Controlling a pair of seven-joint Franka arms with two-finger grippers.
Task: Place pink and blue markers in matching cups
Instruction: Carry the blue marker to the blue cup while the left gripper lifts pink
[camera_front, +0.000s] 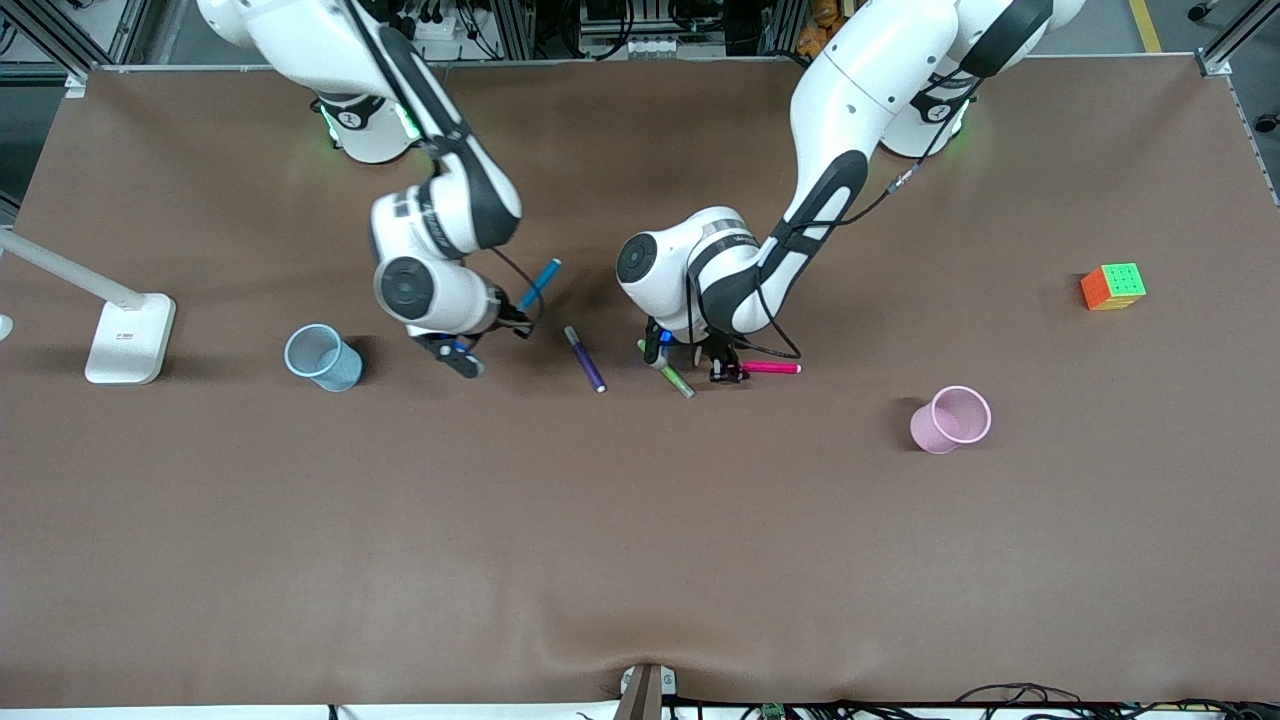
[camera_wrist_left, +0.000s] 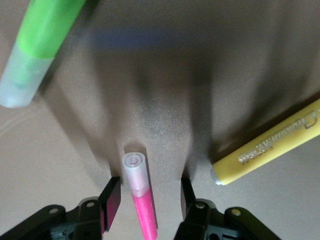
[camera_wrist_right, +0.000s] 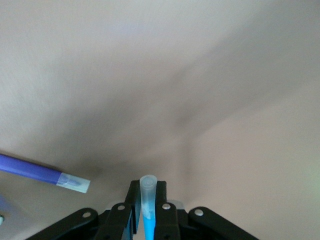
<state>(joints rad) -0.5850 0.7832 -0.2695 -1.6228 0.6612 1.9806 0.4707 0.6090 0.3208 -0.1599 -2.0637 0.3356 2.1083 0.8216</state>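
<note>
A brown worktop fills the front view, with the two arm bases along its upper edge. The right end effector is clenched on the blue marker, which slants up away from the fingers; in the right wrist view the marker's pale tip stands pinched between the two pads. The pale blue cup stands upright toward the right arm's end of the worktop, at about eight o'clock from that end effector.

The left end effector is down at the worktop, its fingers straddling the pink marker with a gap on either side, not yet gripping. That marker lies flat, its pale end between the pads. A green marker and a yellow marker lie just beside it. The pale pink cup stands at about four o'clock from the left end effector, well apart.

A dark purple marker lies between the two end effectors. A coloured puzzle cube sits toward the left arm's end, and a white lamp base rests near the right arm's end.
</note>
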